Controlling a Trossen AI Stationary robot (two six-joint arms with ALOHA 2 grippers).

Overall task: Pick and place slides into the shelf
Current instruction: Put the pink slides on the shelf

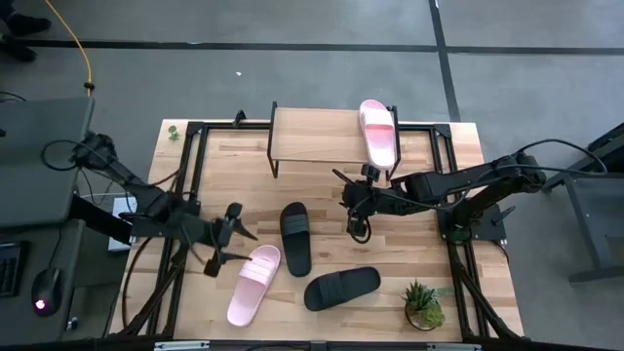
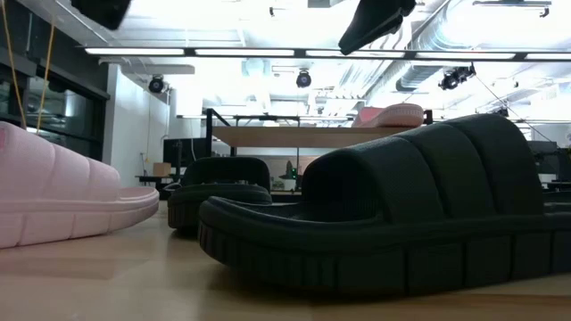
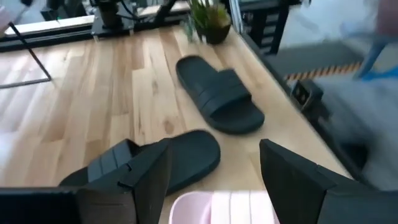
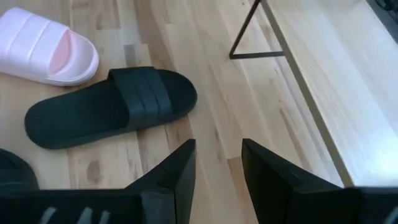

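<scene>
One light pink slide [image 1: 377,132] lies sole-down on the right end of the shelf [image 1: 317,136], which stands at the table's far edge. On the table lie a second pink slide [image 1: 253,283] and two black slides, one [image 1: 295,237] at the centre and one [image 1: 341,288] nearer the near edge. My left gripper [image 1: 232,240] is open and raised above the far end of the pink slide [image 3: 224,208] on the table, a finger on either side of it. My right gripper [image 1: 357,220] is open, raised over bare table between the shelf [image 4: 329,74] and the central black slide [image 4: 112,106].
A small potted plant [image 1: 422,304] stands near the table's near right corner. Black frame rails run along the table's left [image 1: 190,185] and right edges. The shelf top left of the pink slide is bare board. In the low view, the near black slide [image 2: 384,214] blocks much of the table.
</scene>
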